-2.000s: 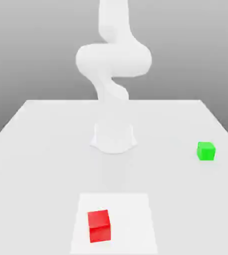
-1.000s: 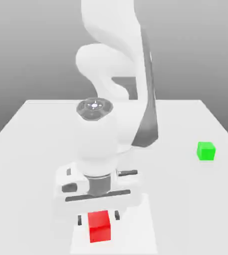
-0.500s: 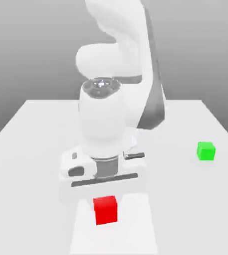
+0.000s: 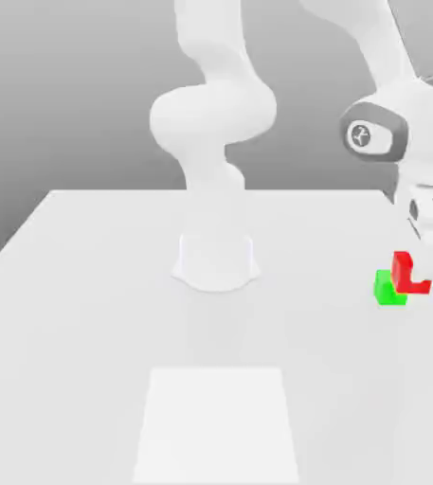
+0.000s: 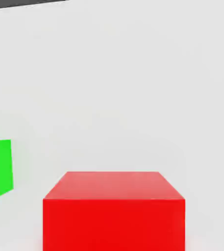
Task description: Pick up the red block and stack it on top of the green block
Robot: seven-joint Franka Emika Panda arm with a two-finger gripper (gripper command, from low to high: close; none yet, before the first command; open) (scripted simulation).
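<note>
**blockfan:** So where's the red block right now?

**me:** Up in my gripper (image 4: pixel 421 269), closed snugly on the red block (image 4: pixel 402 276). It's over at the exterior view's right. Part of my white hardware covers a corner of it there, so the bit you can see looks like an L. In the hand view it's big and close, with its top face and one side face showing, both plain red.

**blockfan:** Sitting on the green one yet?

**me:** Nope, not stacked. The green block (image 4: pixel 384 291) is on the table (image 4: pixel 87 332), and the red one overlaps it in the exterior view, a bit toward that view's right. The hand view has them side by side with pale tabletop between, green cut off by the picture's border. Can't tell you exactly how high I've got the red one, sorry.

**blockfan:** And the rest of the setup?

**me:** My arm (image 4: pixel 212 114) goes up from its base (image 4: pixel 216 267) toward the table's far side, and its hand end hangs over at the exterior view's right. Nearer the camera there's a white square (image 4: pixel 216 426) lying bare on the tabletop, well apart from both blocks. Behind it all is a grey backdrop (image 4: pixel 59 95).
</note>
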